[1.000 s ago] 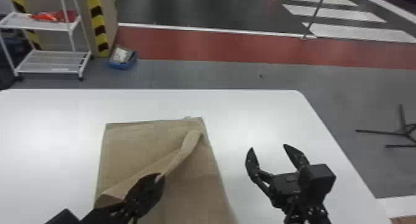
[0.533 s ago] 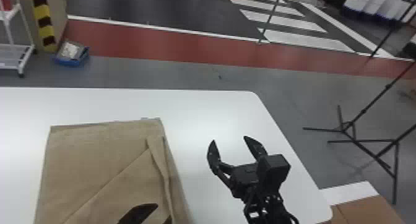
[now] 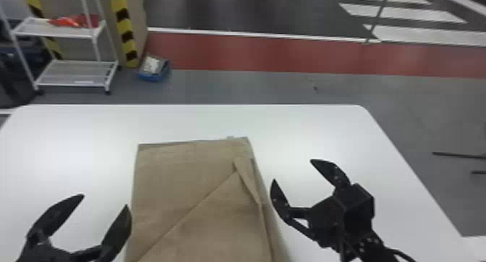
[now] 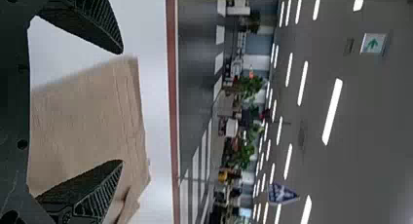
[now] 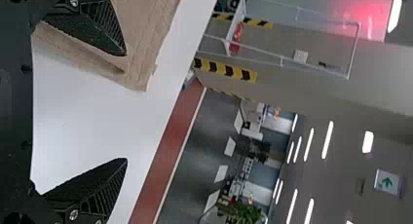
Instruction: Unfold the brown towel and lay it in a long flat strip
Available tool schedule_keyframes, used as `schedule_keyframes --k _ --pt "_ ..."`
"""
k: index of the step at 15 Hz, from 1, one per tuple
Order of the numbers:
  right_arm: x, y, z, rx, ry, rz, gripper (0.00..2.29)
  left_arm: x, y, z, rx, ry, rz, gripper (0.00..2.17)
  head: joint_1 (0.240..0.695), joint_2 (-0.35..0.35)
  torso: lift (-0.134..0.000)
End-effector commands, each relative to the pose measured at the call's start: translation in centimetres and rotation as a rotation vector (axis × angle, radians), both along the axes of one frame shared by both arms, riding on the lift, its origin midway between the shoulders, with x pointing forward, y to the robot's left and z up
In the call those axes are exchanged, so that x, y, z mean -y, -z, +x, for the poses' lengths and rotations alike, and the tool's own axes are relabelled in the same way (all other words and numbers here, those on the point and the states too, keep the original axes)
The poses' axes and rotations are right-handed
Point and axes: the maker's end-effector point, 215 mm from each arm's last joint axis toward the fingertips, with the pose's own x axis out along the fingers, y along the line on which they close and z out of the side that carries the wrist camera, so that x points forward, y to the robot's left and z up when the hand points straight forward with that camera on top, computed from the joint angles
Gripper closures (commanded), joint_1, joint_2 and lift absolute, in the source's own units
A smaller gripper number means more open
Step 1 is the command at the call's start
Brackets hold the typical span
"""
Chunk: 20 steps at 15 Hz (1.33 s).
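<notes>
Brown towel: on the table, between the pincers, partly opened, I judge
Left pincer: spread, empty, beside it
Right pincer: parted, empty, off its right side
Folded flap: left to smooth out
Far edge: fairly straight; long strip not yet formed

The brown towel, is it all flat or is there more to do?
Partly done: the brown towel lies spread on the white table. Nothing is in hand: the left gripper and right gripper are open and empty. The narrow fold near its right side and the diagonal edge probably still need opening out.
</notes>
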Motion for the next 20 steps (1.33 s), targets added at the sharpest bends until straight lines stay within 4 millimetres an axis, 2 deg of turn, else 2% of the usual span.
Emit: schedule_keyframes --k 1,2,3,4,5,7,10,12,14,16,18,20 --pt "-2.9 1.0 -1.7 -0.034 -0.143 -0.161 0.12 -11.1 -0.3 -0.7 0.002 -0.191 -0.045 0.03 0.695 0.055 -0.117" --pt "-3.4 0.9 -2.4 -0.035 -0.196 -0.207 0.12 -14.4 0.4 -1.4 -0.028 -0.246 -0.073 0.03 0.695 0.141 -0.117" --pt "-3.9 0.8 -3.1 -0.042 -0.259 -0.243 0.12 -16.5 0.8 -1.9 -0.04 -0.283 -0.085 0.03 0.695 0.22 -0.117" --pt "-4.8 0.1 -4.0 -0.051 -0.339 -0.264 0.12 -18.8 0.9 -2.4 -0.047 -0.323 -0.092 0.03 0.695 0.333 -0.117" --pt "-5.7 -0.2 -5.3 -0.066 -0.425 -0.298 0.12 -20.6 0.8 -2.8 -0.047 -0.35 -0.088 0.03 0.695 0.35 -0.117" --pt "-6.7 1.0 -8.0 -0.133 -0.555 -0.369 0.12 -22.6 0.6 -3.3 -0.047 -0.374 -0.082 0.03 0.695 0.35 -0.117" --pt "-6.0 2.9 -10.7 -0.25 -0.643 -0.431 0.12 -22.9 0.9 -3.6 -0.052 -0.378 -0.09 0.03 0.695 0.35 -0.117" --pt "-4.9 4.5 -11.7 -0.318 -0.651 -0.488 0.13 -22.6 1.0 -3.3 -0.055 -0.369 -0.099 0.03 0.695 0.35 -0.117" --pt "-4.6 5.9 -12.7 -0.382 -0.661 -0.51 0.13 -21.8 1.3 -2.6 -0.065 -0.349 -0.11 0.03 0.695 0.35 -0.117" --pt "-4.0 6.9 -12.8 -0.417 -0.643 -0.543 0.14 -20.8 1.1 -1.7 -0.061 -0.327 -0.112 0.03 0.695 0.35 -0.117" --pt "-4.0 7.1 -13.0 -0.427 -0.646 -0.545 0.15 -20.1 1.8 -1.1 -0.082 -0.314 -0.111 0.03 0.695 0.35 -0.117" --pt "-3.6 7.7 -12.8 -0.452 -0.627 -0.545 0.15 -20.1 1.7 -0.9 -0.081 -0.313 -0.107 0.03 0.695 0.35 -0.117"
